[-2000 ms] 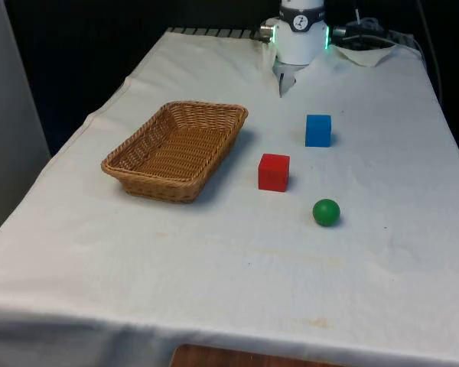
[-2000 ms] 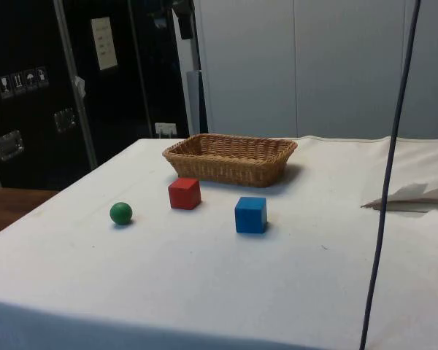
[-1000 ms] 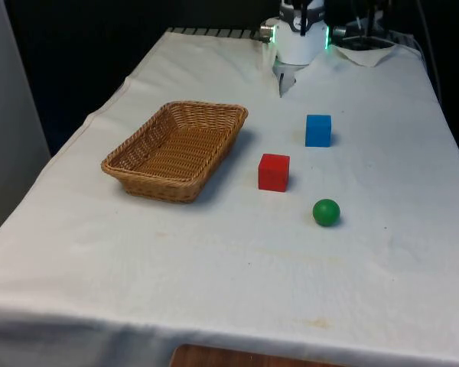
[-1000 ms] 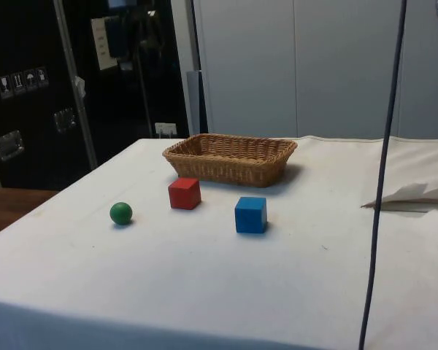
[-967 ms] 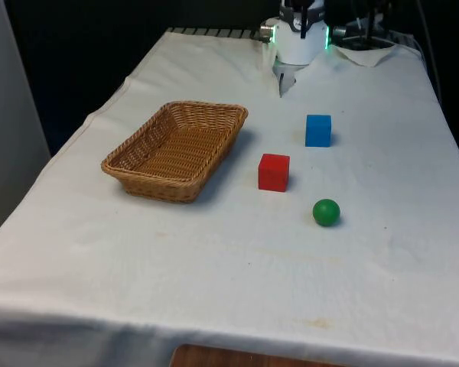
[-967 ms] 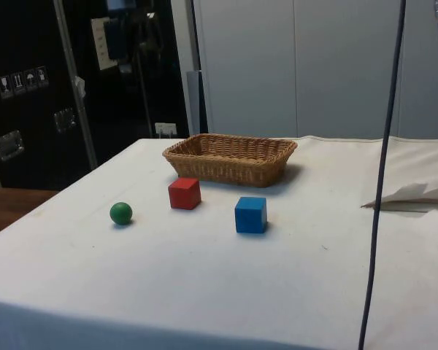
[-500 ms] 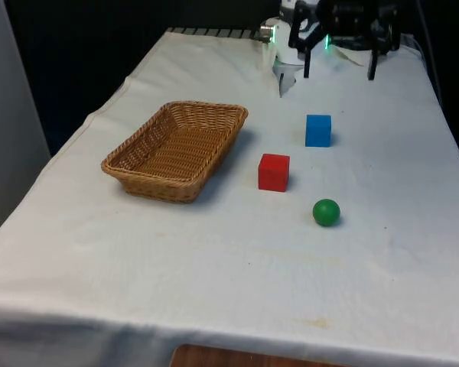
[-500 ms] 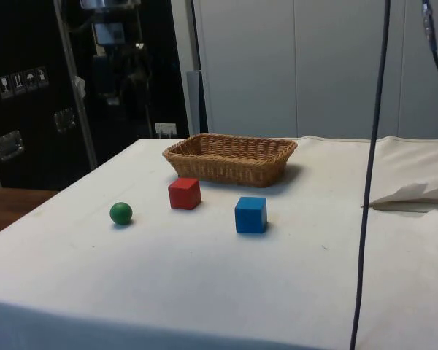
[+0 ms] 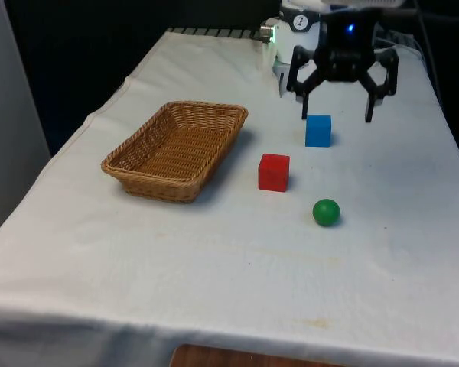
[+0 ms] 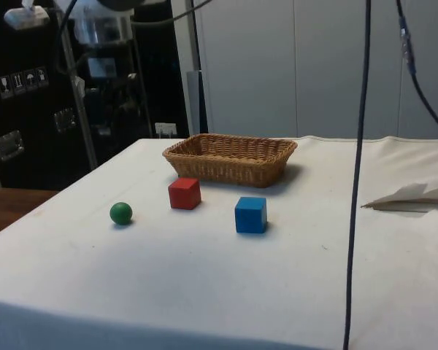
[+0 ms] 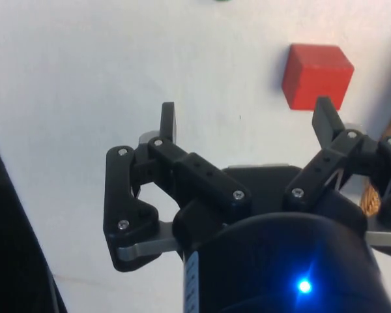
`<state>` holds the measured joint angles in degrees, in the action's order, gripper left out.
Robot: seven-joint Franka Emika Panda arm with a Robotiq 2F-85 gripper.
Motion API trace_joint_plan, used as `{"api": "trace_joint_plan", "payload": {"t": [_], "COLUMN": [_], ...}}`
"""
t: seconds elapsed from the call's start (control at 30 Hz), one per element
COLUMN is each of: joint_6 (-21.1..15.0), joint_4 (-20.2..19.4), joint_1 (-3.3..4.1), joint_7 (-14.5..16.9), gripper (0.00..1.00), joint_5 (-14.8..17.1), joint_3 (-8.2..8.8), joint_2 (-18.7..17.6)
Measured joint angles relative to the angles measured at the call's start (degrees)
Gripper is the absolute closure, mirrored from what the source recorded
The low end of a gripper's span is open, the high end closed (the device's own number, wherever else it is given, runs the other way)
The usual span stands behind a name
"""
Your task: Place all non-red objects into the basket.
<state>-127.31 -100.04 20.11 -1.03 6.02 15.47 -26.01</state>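
Note:
My gripper (image 9: pixel 336 115) hangs open in the air with nothing between its fingers; in the front view it stands high up and in front of the blue cube (image 9: pixel 317 130). The red cube (image 9: pixel 274 171) sits nearer the camera, and the green ball (image 9: pixel 326 212) nearest. The wicker basket (image 9: pixel 148 173) lies empty towards the front view's left. From the side, the ball (image 10: pixel 120 213), red cube (image 10: pixel 184 193) and blue cube (image 10: pixel 250 214) stand in front of the basket (image 10: pixel 226 171). In the wrist view the spread fingertips (image 11: pixel 167 120) frame white cloth, with the red cube (image 11: pixel 316 75) beyond them.
The white cloth (image 9: pixel 214 267) covers the table, with wide free room near the front edge. A cable (image 10: pixel 356 182) hangs down through the side view. Crumpled white material (image 10: pixel 416 197) lies near the robot's end of the table.
The arm has swung down and forward from the robot's base. The gripper, out of sight two seconds ago, now hovers open high over the table. The objects have not moved.

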Motion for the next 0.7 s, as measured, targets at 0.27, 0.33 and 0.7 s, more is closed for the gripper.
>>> {"api": "trace_joint_plan", "payload": {"t": [0.27,0.33,0.7], "joint_6": [-1.83,-2.46,-3.84], "joint_4": [3.27,4.81,6.47], "joint_1": [-0.63,-0.80,-1.43], "joint_7": [1.49,2.01,3.44], "gripper": [0.00,0.00,0.00], "joint_5": [2.41,3.32,4.98], "joint_3": [0.11,0.11,0.23], "joint_2": [-4.53,-6.42,-9.17]}}
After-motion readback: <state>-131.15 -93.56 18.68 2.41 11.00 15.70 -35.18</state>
